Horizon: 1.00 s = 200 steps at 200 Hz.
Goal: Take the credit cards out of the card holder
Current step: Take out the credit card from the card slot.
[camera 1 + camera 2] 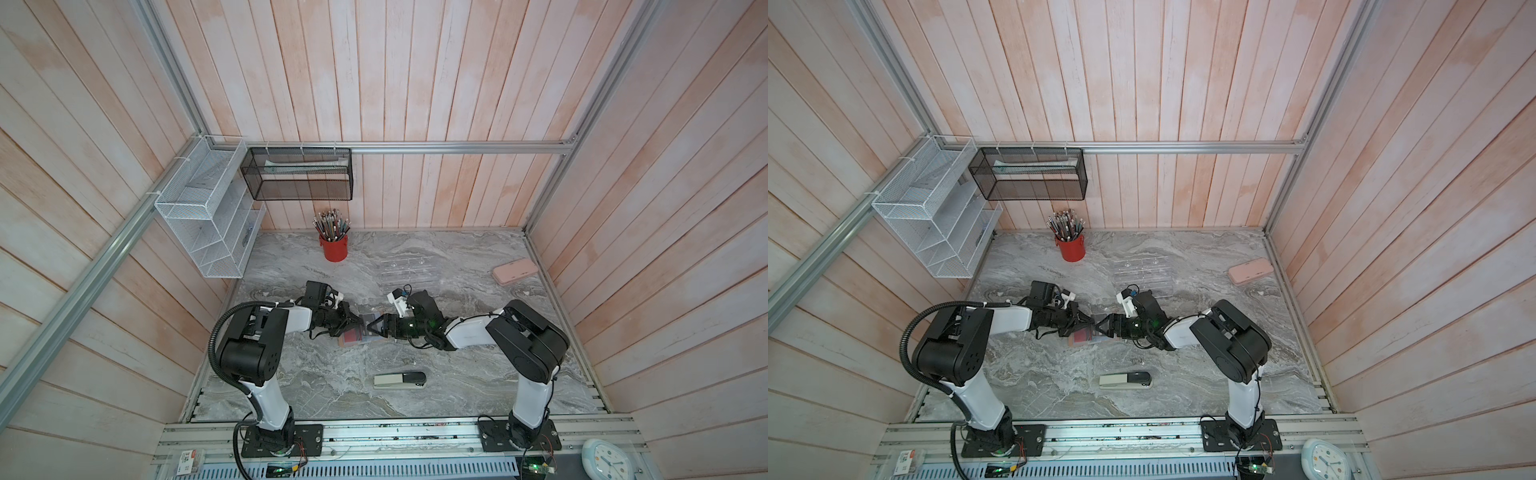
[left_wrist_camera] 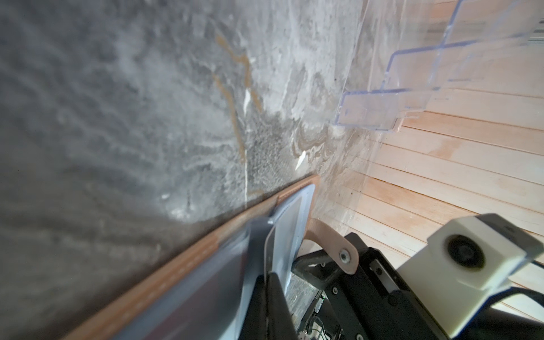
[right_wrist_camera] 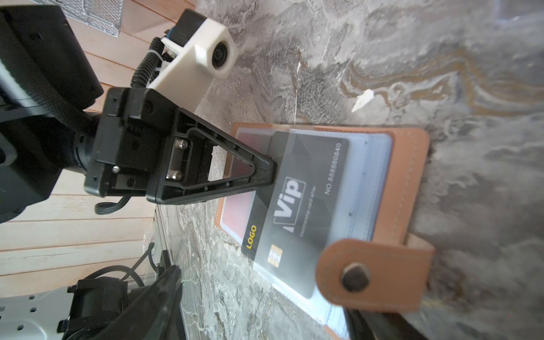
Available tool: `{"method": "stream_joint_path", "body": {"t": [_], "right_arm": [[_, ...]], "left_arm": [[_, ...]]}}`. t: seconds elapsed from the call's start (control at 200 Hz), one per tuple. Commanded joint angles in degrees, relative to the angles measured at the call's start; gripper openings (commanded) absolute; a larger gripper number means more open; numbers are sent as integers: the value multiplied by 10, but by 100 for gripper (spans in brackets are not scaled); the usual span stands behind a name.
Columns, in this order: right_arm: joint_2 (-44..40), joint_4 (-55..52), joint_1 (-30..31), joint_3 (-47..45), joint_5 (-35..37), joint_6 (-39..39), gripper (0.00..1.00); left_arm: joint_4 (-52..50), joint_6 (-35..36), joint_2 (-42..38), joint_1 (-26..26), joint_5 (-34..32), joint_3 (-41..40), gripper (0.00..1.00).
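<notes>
Black card (image 3: 312, 176), "Vip", "LOGO", "NO.888880840", in tan card holder (image 3: 409, 164)

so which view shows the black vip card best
Right wrist: the black card lies face up, lettering readable, partly out of its sleeve. Left wrist shows blurred sleeves edge-on, the card hard to tell; in both top views it is a tiny dark patch.

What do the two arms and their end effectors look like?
Both arms have white shells with black joints. The left arm carries a black corrugated hose; the right arm thin black cables. The left end effector is black with triangular open-frame fingers, beside a white camera housing.
</notes>
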Motion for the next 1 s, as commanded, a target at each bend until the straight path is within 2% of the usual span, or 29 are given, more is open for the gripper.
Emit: {"method": "stream_joint_path", "body": {"t": [0.0,0.41,0.995], "right_arm": [[10,-44,-3,1,15,-4,84],[17,-113,-3,24,50,-25,86],[8,-113,-3,23,46,-26,86]], "left_arm": [[-10,24,-6,-2,-24,-7,0],[-33,58,-12,-2,-36,1,0],[-84,111,-23,0,-49,23,0]]}}
